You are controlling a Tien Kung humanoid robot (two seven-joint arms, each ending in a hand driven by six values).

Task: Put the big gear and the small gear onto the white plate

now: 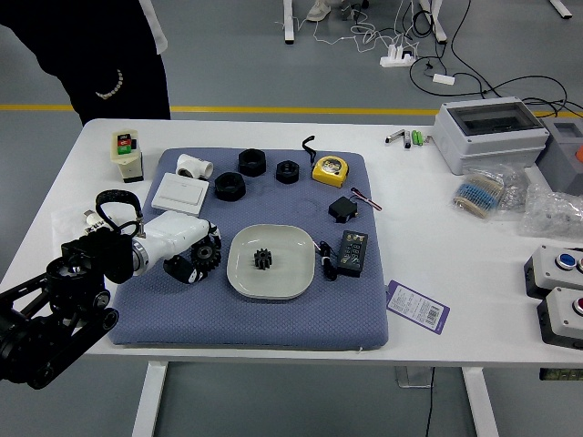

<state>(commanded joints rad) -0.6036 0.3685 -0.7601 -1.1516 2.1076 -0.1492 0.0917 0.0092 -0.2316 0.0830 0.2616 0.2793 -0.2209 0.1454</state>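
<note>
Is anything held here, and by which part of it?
The big gear, by its toothed rim, between the thumb and fingers of the left hand.

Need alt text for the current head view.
The robot's left hand grips the big gear beside a white plate holding the small gear. Around the plate, a blue-gray mat carries assorted small items. A person in dark clothing stands across the table.

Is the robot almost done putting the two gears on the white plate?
About halfway. The small black toothed gear already lies on the white rounded-square plate. The big black toothed gear is in the robot's left hand, between its fingers, beside the plate. What's left is getting that big one onto the plate.
</note>
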